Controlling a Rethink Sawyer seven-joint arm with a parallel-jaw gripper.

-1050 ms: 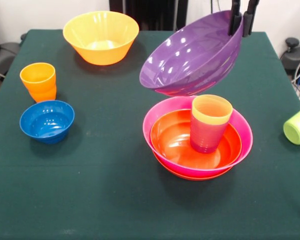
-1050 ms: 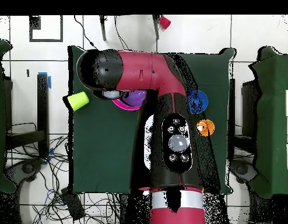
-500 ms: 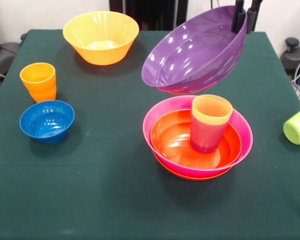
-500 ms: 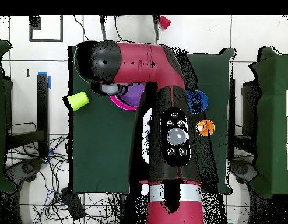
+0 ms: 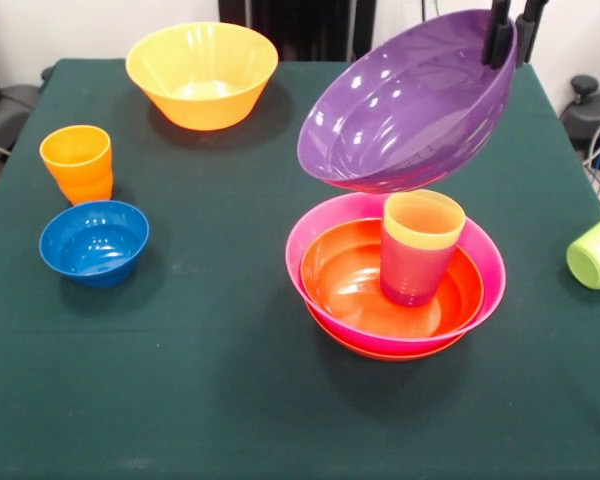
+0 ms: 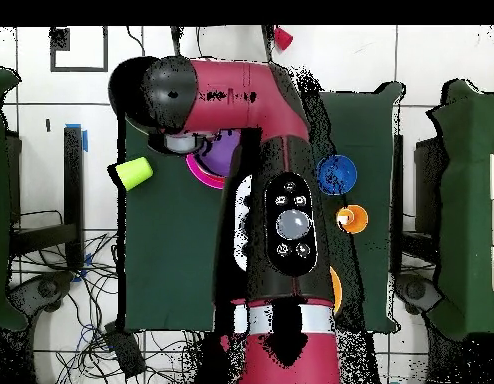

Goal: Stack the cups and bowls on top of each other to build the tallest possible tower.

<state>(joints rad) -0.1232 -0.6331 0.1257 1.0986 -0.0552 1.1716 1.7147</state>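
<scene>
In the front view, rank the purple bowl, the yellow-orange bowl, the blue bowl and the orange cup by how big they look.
1. purple bowl, though it is lifted, which may inflate it
2. yellow-orange bowl
3. blue bowl
4. orange cup

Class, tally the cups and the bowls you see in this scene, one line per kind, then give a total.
Cups: 4, namely orange, lime green, and yellow nested in pink.
Bowls: 5, namely yellow-orange, blue, purple, pink, red-orange.
Total: 9.
</scene>
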